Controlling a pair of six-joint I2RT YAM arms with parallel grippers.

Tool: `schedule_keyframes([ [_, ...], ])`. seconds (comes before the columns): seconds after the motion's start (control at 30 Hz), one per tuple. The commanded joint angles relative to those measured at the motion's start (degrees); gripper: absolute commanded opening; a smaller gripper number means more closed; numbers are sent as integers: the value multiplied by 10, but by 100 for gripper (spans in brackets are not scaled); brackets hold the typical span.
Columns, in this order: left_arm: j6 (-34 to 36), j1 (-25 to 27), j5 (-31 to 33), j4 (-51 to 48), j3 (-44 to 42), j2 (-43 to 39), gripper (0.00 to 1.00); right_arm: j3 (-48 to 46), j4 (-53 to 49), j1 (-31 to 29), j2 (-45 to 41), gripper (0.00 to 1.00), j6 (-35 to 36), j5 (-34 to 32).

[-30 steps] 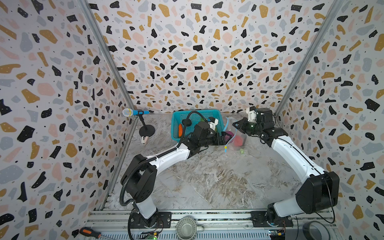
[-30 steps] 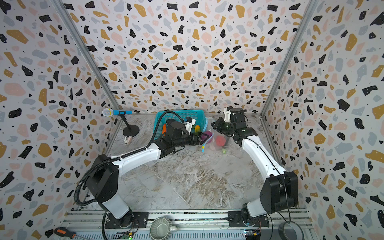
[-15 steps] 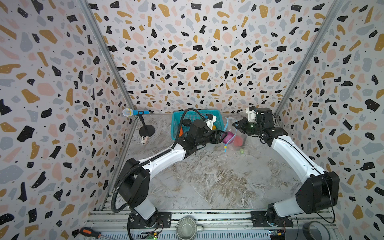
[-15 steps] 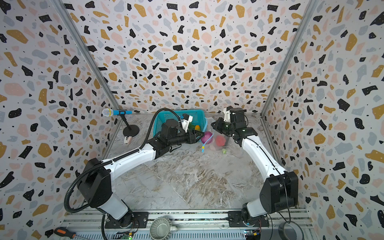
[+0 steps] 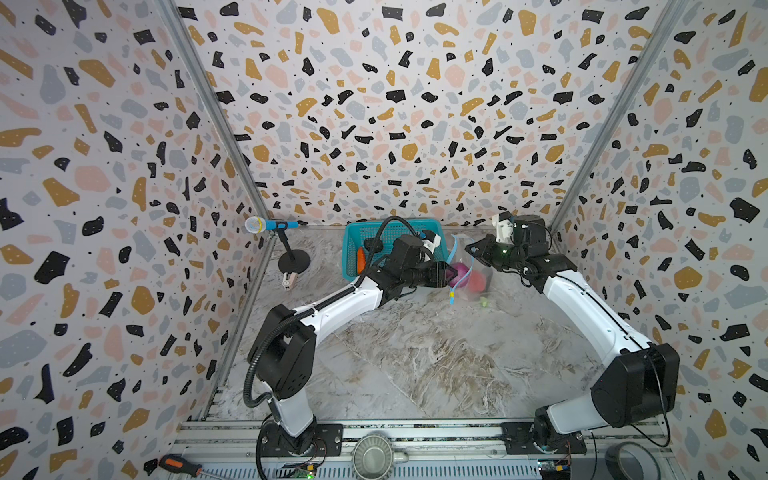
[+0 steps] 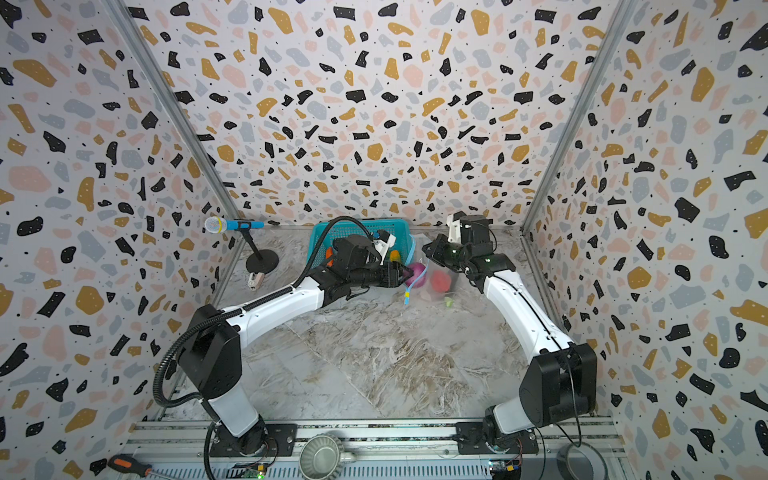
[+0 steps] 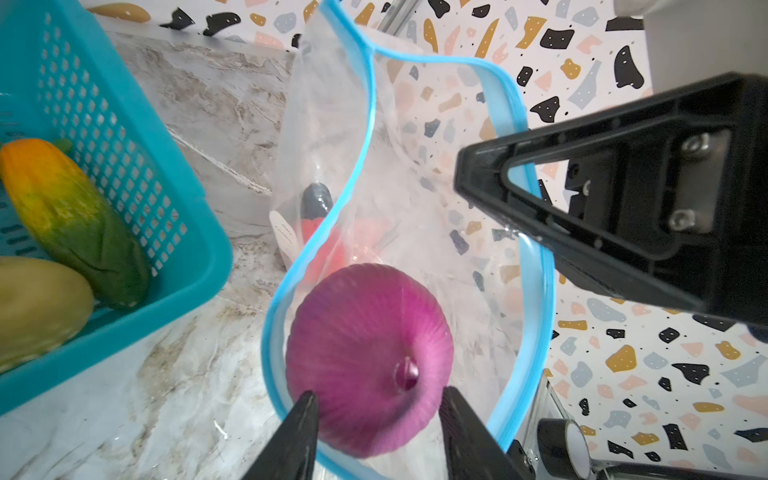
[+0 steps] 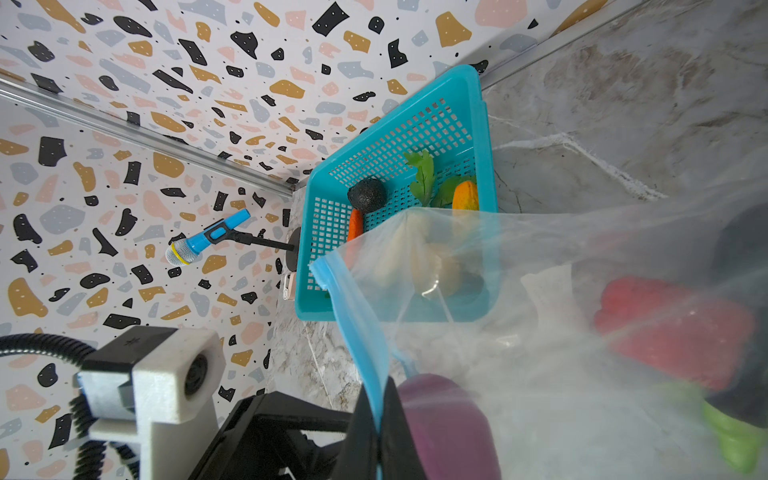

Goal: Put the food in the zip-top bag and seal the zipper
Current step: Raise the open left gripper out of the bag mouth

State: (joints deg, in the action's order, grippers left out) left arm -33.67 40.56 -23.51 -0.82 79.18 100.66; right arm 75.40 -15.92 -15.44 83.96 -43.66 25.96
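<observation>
My left gripper (image 7: 380,392) is part open around the purple onion (image 7: 370,357), one finger against each side. The onion sits inside the open mouth of the zip-top bag (image 7: 436,187), ringed by the light blue zipper (image 7: 370,124). In both top views the left gripper (image 5: 451,272) (image 6: 405,274) reaches to the bag (image 5: 478,266) from the left. My right gripper (image 8: 379,399) (image 5: 471,250) is shut on the zipper strip (image 8: 353,311) and holds the bag's edge up. A red pepper (image 8: 673,328) and a dark eggplant (image 7: 316,201) lie inside the bag. The yellow slider tab (image 5: 451,296) hangs low.
The teal mesh basket (image 5: 353,249) stands just left of the bag, against the back wall. It holds a yellow-and-green squash, a yellow potato (image 7: 37,307), a carrot (image 8: 355,224) and green leaves (image 8: 424,174). A toy microphone on a stand (image 5: 266,225) is at the back left.
The left jaws have narrowed from wide open onto the onion, and that arm has ended about where it was, at the bag's mouth. The right arm has kept its hold and place.
</observation>
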Motion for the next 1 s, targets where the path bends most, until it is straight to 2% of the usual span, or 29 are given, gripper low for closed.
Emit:
schedule_keyframes([
  [0.0,-13,9,-28,29,24,12,47,17,8,-2,-7,0,1,5],
  [0.37,-17,19,-29,25,39,41,46,18,12,-5,-10,0,-3,7],
  [0.47,-11,19,-29,17,46,50,50,17,12,-5,-12,0,-3,6],
  [0.6,-3,19,-30,15,53,53,71,15,10,-5,-14,0,-1,5],
  [0.67,-3,19,-35,21,53,47,76,15,9,-4,-15,0,0,4],
  [0.97,-2,9,-41,50,15,-1,74,18,5,4,-15,0,4,2],
])
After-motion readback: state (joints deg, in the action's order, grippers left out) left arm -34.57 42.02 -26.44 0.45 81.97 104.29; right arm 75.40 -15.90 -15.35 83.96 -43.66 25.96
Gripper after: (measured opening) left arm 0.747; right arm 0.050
